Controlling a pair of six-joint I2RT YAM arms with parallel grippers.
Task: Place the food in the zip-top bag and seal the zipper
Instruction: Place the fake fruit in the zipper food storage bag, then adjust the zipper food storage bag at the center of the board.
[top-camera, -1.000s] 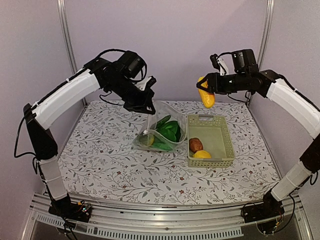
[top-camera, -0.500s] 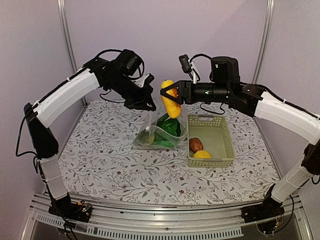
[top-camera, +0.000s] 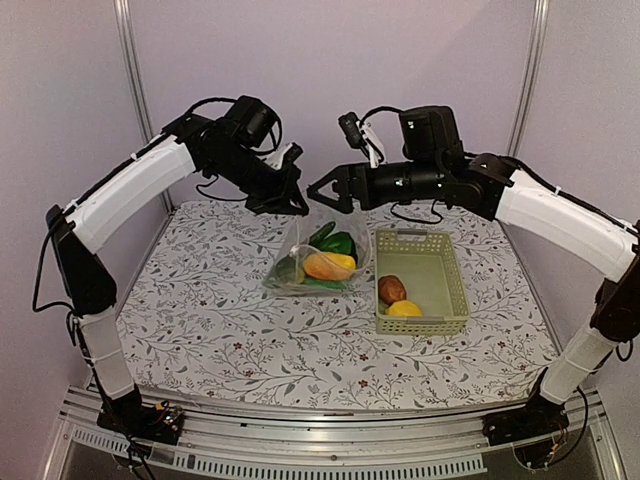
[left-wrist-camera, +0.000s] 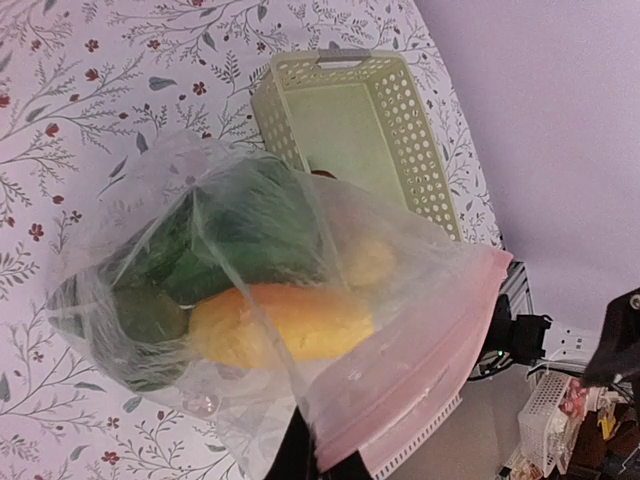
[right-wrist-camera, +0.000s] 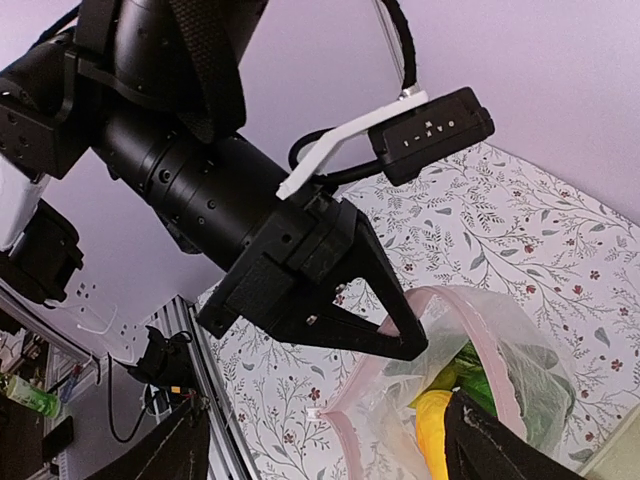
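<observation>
The left end effector (top-camera: 293, 203), upper centre of the overhead frame, is pressed together on the mouth edge of the zip-top bag (top-camera: 300, 235), pinching the plastic and holding that edge up off the desk (top-camera: 200, 310). In the left wrist view its dark fingers (left-wrist-camera: 300, 455) show at the bottom edge, clamped on the film just beside the zipper (left-wrist-camera: 430, 350) (a pink-tinted strip here, running along the lower right of that frame). The mouth gapes open. Just right of it in the overhead frame the right end effector (top-camera: 323, 195) hangs above the bag's opening with its jaws spread wide and nothing between them. Below both, the bag's body rests on the flowered cloth at the frame's centre. Inside lies the orange-yellow oval (top-camera: 330, 266), on its side toward the bag's lower right, with a dark green lump (top-camera: 290, 272) to its left and more green pieces (top-camera: 338, 242) piled behind it; which of those is cucumber and which leafy green I cannot tell. Right of the bag, close alongside it, sits the pale green basket (top-camera: 458, 280), and in its near corner are the brown potato (top-camera: 391, 289) and the yellow lemon (top-camera: 404, 309), touching each other.
</observation>
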